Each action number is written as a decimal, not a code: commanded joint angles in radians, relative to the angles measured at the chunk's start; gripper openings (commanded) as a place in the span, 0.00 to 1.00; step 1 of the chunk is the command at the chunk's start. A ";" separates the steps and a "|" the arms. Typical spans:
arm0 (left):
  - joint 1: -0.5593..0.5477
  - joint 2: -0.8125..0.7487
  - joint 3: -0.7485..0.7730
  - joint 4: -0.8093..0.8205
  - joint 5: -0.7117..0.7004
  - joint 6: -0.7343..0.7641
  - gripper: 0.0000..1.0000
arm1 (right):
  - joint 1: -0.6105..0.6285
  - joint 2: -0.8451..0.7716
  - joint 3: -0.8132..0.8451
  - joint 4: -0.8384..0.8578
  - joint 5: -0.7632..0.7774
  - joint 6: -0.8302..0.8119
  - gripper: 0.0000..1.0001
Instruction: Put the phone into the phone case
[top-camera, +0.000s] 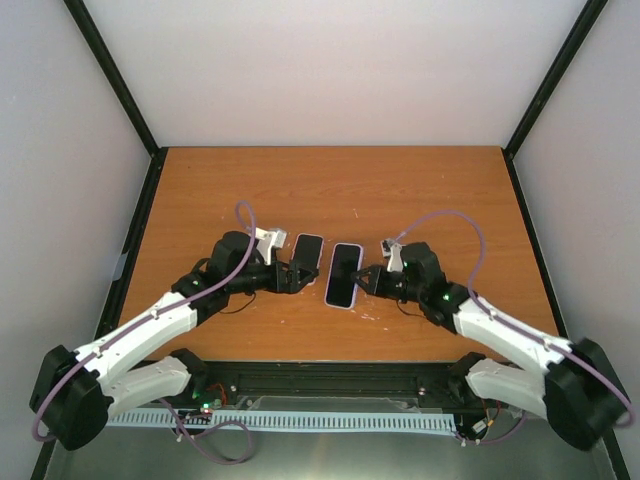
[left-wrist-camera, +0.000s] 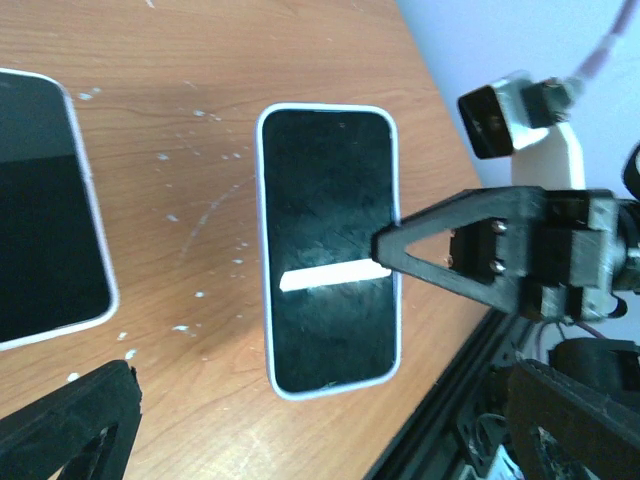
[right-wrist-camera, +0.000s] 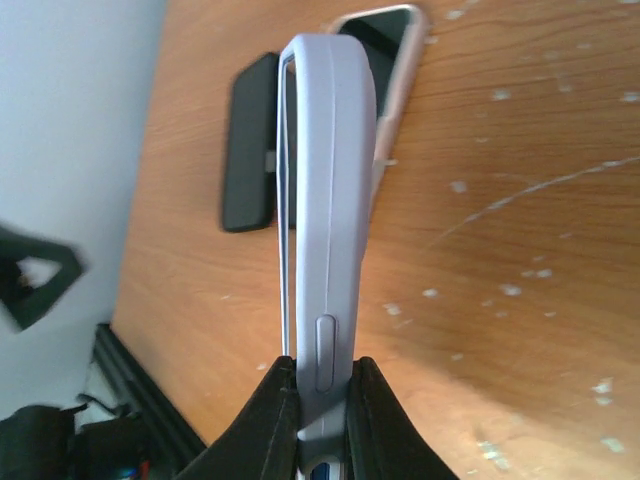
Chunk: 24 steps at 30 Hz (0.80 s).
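Held up above the middle of the table (top-camera: 420, 190), the lavender phone case (top-camera: 344, 276) shows a dark surface inside its pale rim; whether that is bare lining or a screen I cannot tell. The right gripper (right-wrist-camera: 322, 392) is clamped on the case's right long edge, one finger on each side of the rim, just by the side button (right-wrist-camera: 325, 350). That edge is raised off the wood.

Just beside the case on its left, apart from it, lies the phone (top-camera: 307, 256). It is flat and screen up, has a white rim, and sits a little farther from the arms' bases than the case does.

The left gripper (top-camera: 300, 276) hovers by the near end of the phone with its jaws spread wide, holding nothing. In the left wrist view its black fingers (left-wrist-camera: 70, 425) stand at the bottom corners, with the case ahead between them.

White specks (left-wrist-camera: 180, 327) dot the orange-brown wood around both things. A purple cable (top-camera: 450, 213) loops over each arm. Pale walls and black frame posts (top-camera: 115, 80) close in the table on three sides.
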 joint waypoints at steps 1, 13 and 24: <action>0.002 -0.048 0.023 -0.070 -0.106 0.047 1.00 | -0.096 0.162 0.079 0.021 -0.121 -0.089 0.03; 0.002 -0.077 0.018 -0.076 -0.112 0.065 1.00 | -0.212 0.469 0.196 0.077 -0.236 -0.141 0.03; 0.000 -0.100 0.012 -0.089 -0.129 0.041 0.99 | -0.237 0.547 0.256 -0.016 -0.189 -0.173 0.22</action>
